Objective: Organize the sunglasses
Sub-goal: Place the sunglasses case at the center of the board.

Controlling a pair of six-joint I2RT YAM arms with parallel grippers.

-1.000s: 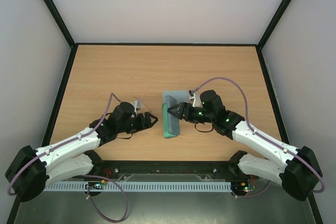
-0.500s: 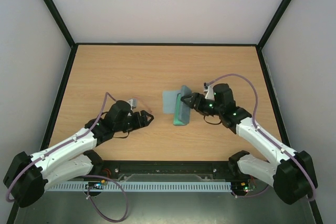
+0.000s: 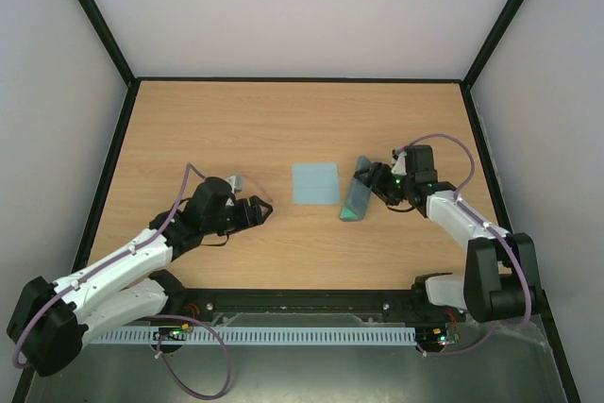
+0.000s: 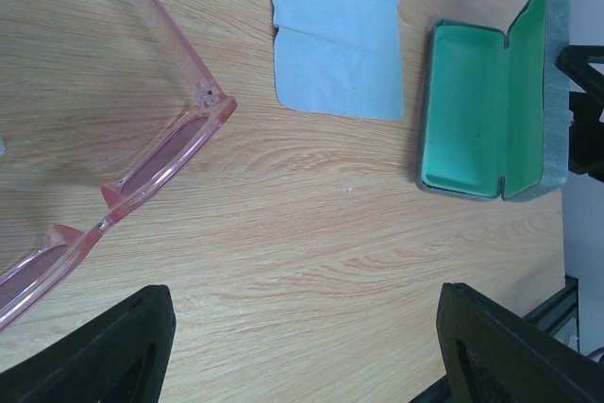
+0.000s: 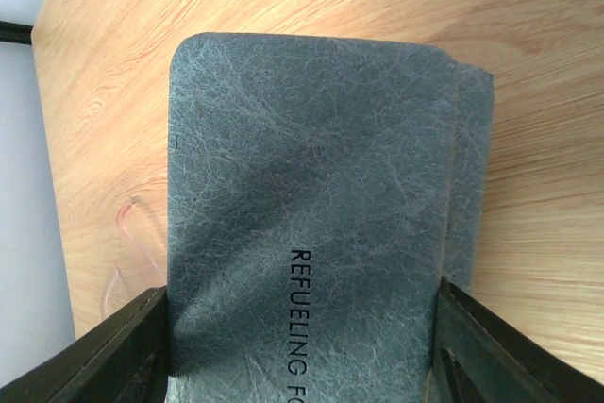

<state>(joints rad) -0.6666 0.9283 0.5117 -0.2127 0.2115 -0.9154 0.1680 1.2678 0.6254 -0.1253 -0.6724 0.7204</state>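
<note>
While the right hand [image 3: 376,182] is clamping the lid of the open case [image 4: 472,110], whose green inside is facing 9 o'clock in the top view, the left hand [image 4: 304,309] is hanging with its fingers wide apart and nothing between them. The sunglasses [image 4: 165,162] are lying on the desk [image 4: 311,233] just at its 11 o'clock. They are well apart from the case, with the cloth [image 4: 335,35] lying between the two.

Judging by this, the step in hand is picking up the sunglasses. The left hand should be coming down square over the front bar near the bridge. Closing gently on the frame rather than a lens should stop it skidding or twisting.

The frame is showing thin, pinkish and translucent, with the wood visible through it. One slender arm is sticking out unfolded from its hinge, so it is likely needing folding before the case will take it.
</note>
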